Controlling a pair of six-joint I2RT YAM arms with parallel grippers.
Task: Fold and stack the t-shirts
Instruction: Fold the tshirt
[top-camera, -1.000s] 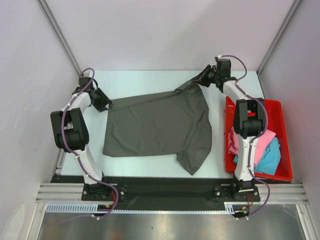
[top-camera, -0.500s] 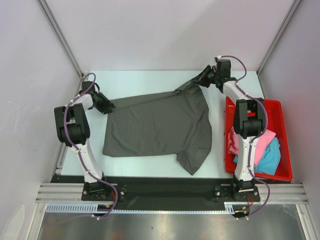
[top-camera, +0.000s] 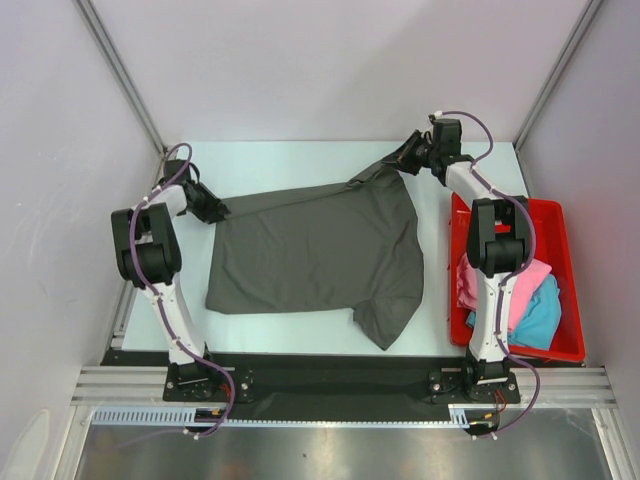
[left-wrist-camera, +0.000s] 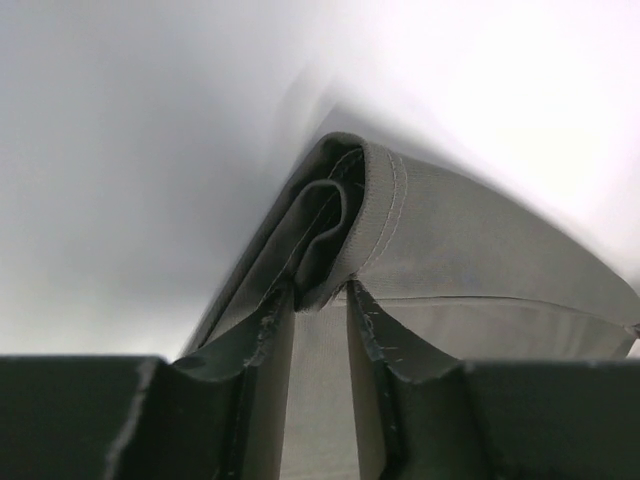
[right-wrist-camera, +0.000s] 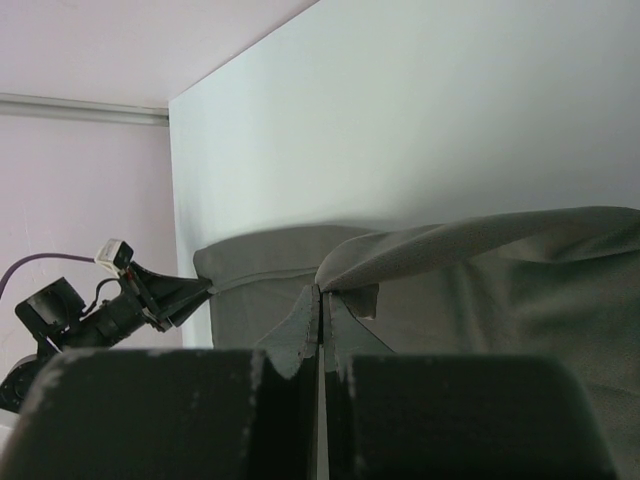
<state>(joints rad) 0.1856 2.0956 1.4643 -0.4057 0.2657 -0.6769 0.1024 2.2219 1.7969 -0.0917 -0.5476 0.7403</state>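
A large charcoal-grey t-shirt (top-camera: 315, 250) lies spread on the white table (top-camera: 300, 160). My left gripper (top-camera: 218, 210) is at its far left corner. In the left wrist view a folded hem (left-wrist-camera: 335, 225) sits pinched between the narrowed fingertips of that gripper (left-wrist-camera: 318, 292). My right gripper (top-camera: 400, 160) is shut on the shirt's far right corner and holds that corner (right-wrist-camera: 420, 255) raised off the table, just above its closed tips (right-wrist-camera: 322, 290). A pink t-shirt (top-camera: 530, 280) and a turquoise t-shirt (top-camera: 540, 315) lie crumpled in the red tray.
The red tray (top-camera: 570, 250) stands along the table's right edge beside the right arm. Grey walls and metal posts enclose the table on three sides. In the right wrist view the left gripper (right-wrist-camera: 150, 295) shows across the shirt.
My left arm has drawn in toward the shirt's left corner and its jaws have narrowed onto the hem. The right arm and the shirt's raised corner have stayed put.
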